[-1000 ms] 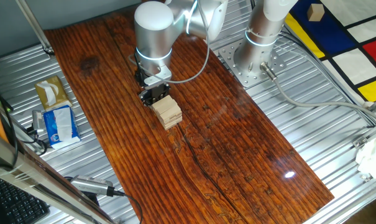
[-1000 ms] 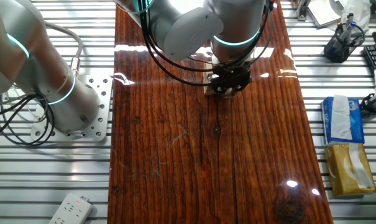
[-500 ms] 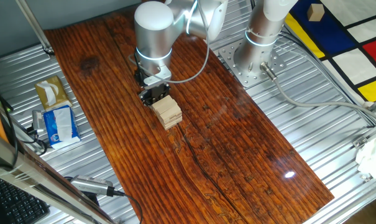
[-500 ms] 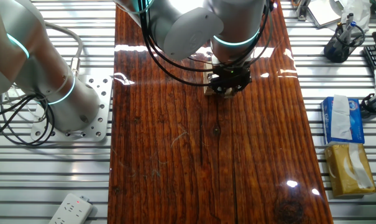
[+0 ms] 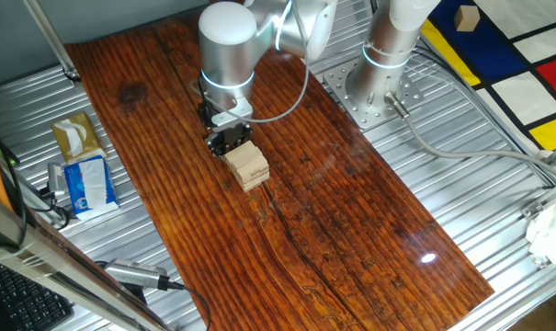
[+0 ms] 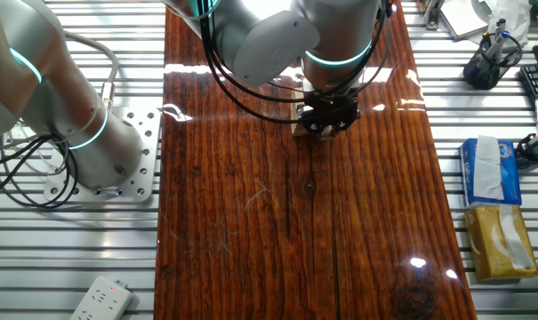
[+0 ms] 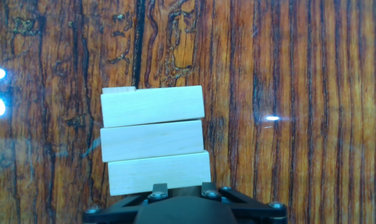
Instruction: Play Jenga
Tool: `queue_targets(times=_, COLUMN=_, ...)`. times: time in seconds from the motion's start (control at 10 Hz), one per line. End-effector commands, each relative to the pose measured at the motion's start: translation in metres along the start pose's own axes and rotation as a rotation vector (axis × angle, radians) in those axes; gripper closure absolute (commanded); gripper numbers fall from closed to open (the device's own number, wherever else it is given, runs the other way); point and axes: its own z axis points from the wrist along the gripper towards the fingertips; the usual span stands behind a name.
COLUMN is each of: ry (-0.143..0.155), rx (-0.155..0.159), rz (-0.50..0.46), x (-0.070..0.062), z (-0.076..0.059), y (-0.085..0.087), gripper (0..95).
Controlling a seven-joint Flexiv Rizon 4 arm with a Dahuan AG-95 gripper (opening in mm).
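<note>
Pale wooden Jenga tower (image 5: 247, 165) mid-table, our gripper (image 5: 225, 141) just above.
Its jaws are slightly open; we should push one block slowly, squarely.

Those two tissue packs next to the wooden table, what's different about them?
The blue-and-white tissue pack is blue with a white strip, while the tan tissue pack is yellowish brown with a white strip too. In the other fixed view the blue one sits farther up the metal bench and the tan one lower. Both are soft oblong packets lying side by side off the wooden board.
</note>
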Motion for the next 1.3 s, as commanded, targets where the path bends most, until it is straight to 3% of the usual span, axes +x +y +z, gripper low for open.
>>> queue_targets(times=0.1, ry=0.000, rx=0.000, rz=0.002, x=0.0000, z=0.0000, y=-0.0003, gripper=95.0)
queue_targets(times=1.3, ry=0.010, rx=-0.003, rz=0.028, x=0.0000, z=0.0002, y=-0.0002, gripper=95.0)
